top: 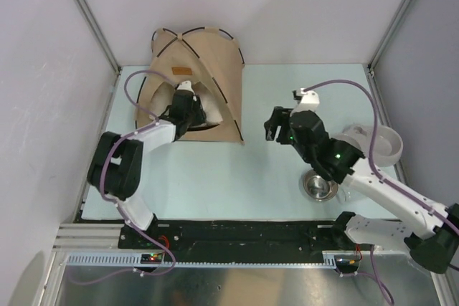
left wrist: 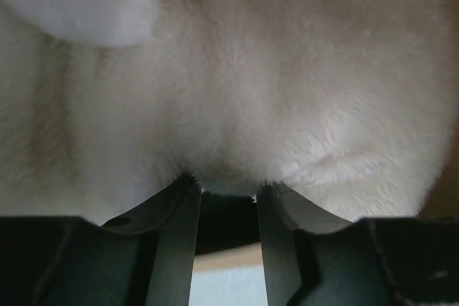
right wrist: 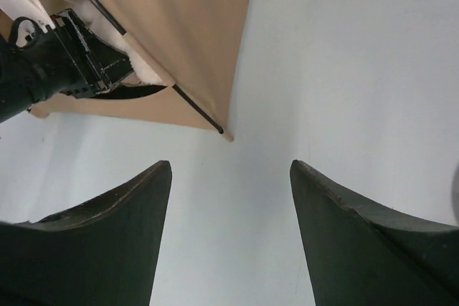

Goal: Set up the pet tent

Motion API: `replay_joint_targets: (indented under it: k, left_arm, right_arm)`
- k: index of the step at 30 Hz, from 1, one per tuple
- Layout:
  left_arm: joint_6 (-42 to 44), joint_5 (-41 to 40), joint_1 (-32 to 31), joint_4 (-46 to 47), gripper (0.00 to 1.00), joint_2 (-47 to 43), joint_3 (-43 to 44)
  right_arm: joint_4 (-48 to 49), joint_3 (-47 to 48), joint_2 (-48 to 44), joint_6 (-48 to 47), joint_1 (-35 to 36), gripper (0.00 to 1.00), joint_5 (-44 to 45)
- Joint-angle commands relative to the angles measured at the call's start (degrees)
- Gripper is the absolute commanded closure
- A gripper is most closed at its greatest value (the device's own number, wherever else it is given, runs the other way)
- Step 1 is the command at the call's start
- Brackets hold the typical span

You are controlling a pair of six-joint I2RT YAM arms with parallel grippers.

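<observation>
The pet tent [top: 215, 62] stands at the back left, tan fabric with thin black poles and a small brown label [top: 181, 71]. Its doorway faces the arms. My left gripper [top: 192, 112] reaches into that doorway. In the left wrist view its fingers [left wrist: 179, 220] press into the fluffy cream pillow [left wrist: 237, 84], with a fold of fur pinched between the tips of the left gripper [left wrist: 226, 185]. My right gripper [top: 272, 128] hovers open over the bare mat, right of the tent. The right wrist view shows the right gripper [right wrist: 231, 170] empty, the tent's corner [right wrist: 215, 112] ahead.
A metal bowl [top: 318, 185] sits on the light mat near the right arm. A white round container [top: 380, 145] stands at the right edge. Frame posts and grey walls close in the back and sides.
</observation>
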Motion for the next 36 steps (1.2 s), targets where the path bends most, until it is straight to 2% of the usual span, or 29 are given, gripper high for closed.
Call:
replay_joint_targets:
  k: [1, 6, 10, 20, 27, 30, 36]
  left_arm:
    - [-0.56, 1.56, -0.53, 5.54, 0.6, 6.27, 8.33]
    - [-0.83, 1.6, -0.47, 6.47, 0.61, 12.29, 15.13]
    - [-0.67, 0.4, -0.55, 7.11, 0.61, 11.71, 14.68]
    - [-0.33, -1.64, -1.69, 7.47, 0.56, -1.2, -2.57]
    - [2.36, 0.57, -3.32, 7.39, 0.45, -15.22, -10.23]
    - [2.89, -0.51, -3.4, 5.95, 0.36, -22.51, -11.35]
    - [3.05, -0.33, -3.38, 0.44, 0.15, -34.2, -10.66]
  right_arm:
    - [-5.66, -0.8, -5.39, 2.5, -2.07, 0.28, 3.91]
    - [-8.4, -1.73, -9.06, 3.31, -4.47, 0.28, 4.92]
    - [-8.54, -1.93, -9.13, 3.63, -5.28, 0.28, 4.46]
    - [-3.91, -1.88, -4.54, 3.84, -7.16, 0.27, 0.16]
    - [-7.2, -1.94, -2.0, 9.62, -10.56, 0.24, -2.14]
    - [-10.78, -2.05, -1.19, 12.74, -13.77, 0.22, -3.2]
    - [-17.54, -2.19, 1.26, 13.69, -27.08, 0.17, -4.66]
